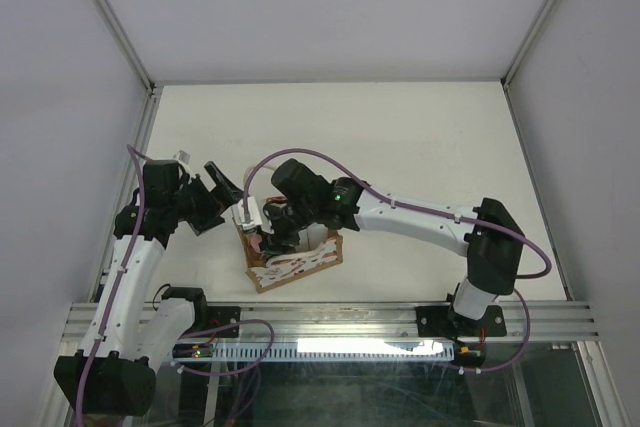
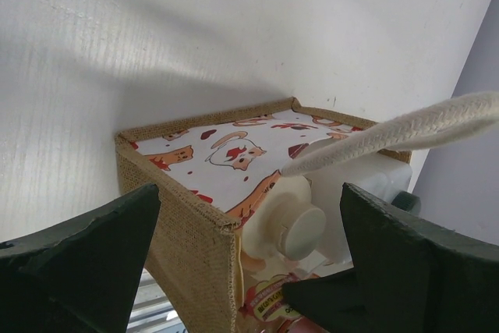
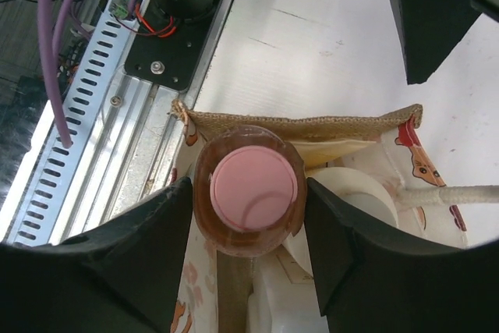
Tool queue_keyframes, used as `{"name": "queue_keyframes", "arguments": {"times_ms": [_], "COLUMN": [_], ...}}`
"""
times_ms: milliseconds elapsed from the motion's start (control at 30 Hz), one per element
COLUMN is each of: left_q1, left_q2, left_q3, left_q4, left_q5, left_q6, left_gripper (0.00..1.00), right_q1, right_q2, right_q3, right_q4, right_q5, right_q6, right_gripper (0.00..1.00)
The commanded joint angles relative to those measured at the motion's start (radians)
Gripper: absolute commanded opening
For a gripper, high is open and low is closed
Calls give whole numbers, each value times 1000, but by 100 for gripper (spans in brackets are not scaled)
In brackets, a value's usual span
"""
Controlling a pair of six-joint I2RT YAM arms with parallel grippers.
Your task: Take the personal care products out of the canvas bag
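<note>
Two arms work at one canvas bag (image 1: 300,265), lower centre of the top view; left gripper (image 1: 225,202) sits just up-left of the bag, fingers spread wide, holding nothing; in its wrist view a beige bottle (image 2: 292,224) lies in the bag with its cap toward the camera, and a rope handle (image 2: 405,132) crosses above it; right gripper (image 3: 248,196) is at the bag's mouth, fingers clamped either side of the orange bottle (image 3: 251,191), pink cap up, mid-frame, just below the burlap rim.
</note>
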Motion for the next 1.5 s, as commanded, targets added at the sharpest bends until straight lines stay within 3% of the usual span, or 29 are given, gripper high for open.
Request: {"name": "queue_keyframes", "arguments": {"times_ms": [0,167,267,467,600,700,1200,1467], "left_q1": [11,11,11,11,11,11,11,11], "left_q2": [-23,-9,1,13,21,24,30,29], "left_q3": [11,19,25,34,42,44,33,44], "left_q4": [12,13,14,14,13,18,53,56], "left_q5": [-11,-21,-21,-23,-23,-24,-13,-19], "left_q6": [-5,-4,5,10,15,16,6,-2], "left_gripper": [98,98,98,98,99,99,99,99], "right_q1": [13,23,24,27,26,26,20,17], "right_q2": [34,50,60,47,16,-11,-154,-193], "right_q3": [31,24,25,34,71,97,150,302], "right_q4": [43,42,49,54,38,20,61,-15], "right_q5": [48,56,61,100,134,139,298,432], "right_q6": [-43,-65,-65,-63,-47,-5,327,482], "right_gripper": [64,67,62,34,9,0,0,0]}}
